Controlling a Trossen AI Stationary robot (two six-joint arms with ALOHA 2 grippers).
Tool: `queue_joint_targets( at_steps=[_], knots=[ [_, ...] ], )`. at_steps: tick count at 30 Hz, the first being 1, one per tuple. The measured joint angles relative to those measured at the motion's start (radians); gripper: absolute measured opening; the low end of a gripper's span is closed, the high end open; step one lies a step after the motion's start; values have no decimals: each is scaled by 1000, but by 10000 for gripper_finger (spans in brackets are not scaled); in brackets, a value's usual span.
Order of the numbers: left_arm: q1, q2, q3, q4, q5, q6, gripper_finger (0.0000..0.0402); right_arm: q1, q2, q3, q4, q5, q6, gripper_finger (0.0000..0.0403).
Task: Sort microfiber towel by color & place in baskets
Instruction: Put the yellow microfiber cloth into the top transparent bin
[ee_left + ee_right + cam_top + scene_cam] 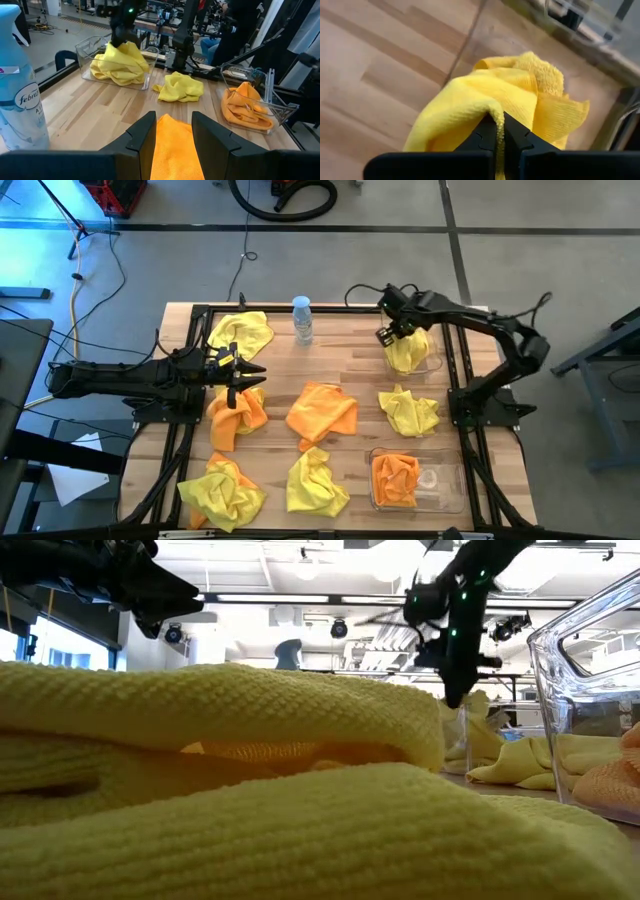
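Observation:
My right gripper (pixel 392 335) is shut on a yellow microfiber towel (pixel 408 352) in the clear basket (pixel 437 362) at the far right. The near-right basket (pixel 447 480) holds an orange towel (pixel 395 478). My left gripper (pixel 247 380) hovers open at the left, above an orange towel (pixel 236 418) that it does not touch. Loose on the table lie an orange towel (pixel 322 410) and yellow towels at the far left (pixel 240 332), the right (pixel 408 410) and the near edge (pixel 315 485). My right gripper pinches a raised fold of the yellow towel (pixel 492 107) between its two fingers. The fingers come from above, slanting down. The towel hangs bunched below them, and its lower part (pixel 117 72) lies inside the far-right basket.
A clear spray bottle (pixel 302 320) stands at the far middle of the table. Another yellow towel (pixel 220 492) lies at the near left corner. A black metal frame (pixel 190 310) borders the tabletop. Bare wood (pixel 350 360) shows between the bottle and the far basket.

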Motion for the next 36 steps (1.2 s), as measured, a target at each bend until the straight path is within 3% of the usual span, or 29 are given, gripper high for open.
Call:
queue_joint_targets(
  at_steps=[11,18,24,36],
  knots=[
    [0,0,0,-28,0,-2,115,-120,39,-12,-4,-43,109,0],
    [-4,1,0,-27,0,-2,115,-178,31,-211,169,-167,106,0],
    [-38,24,-1,-14,-82,-3,115,-179,-3,-261,243,-162,48,3],
    [-80,88,0,86,-137,35,115,-178,-222,-261,235,-171,15,111]
  ],
)
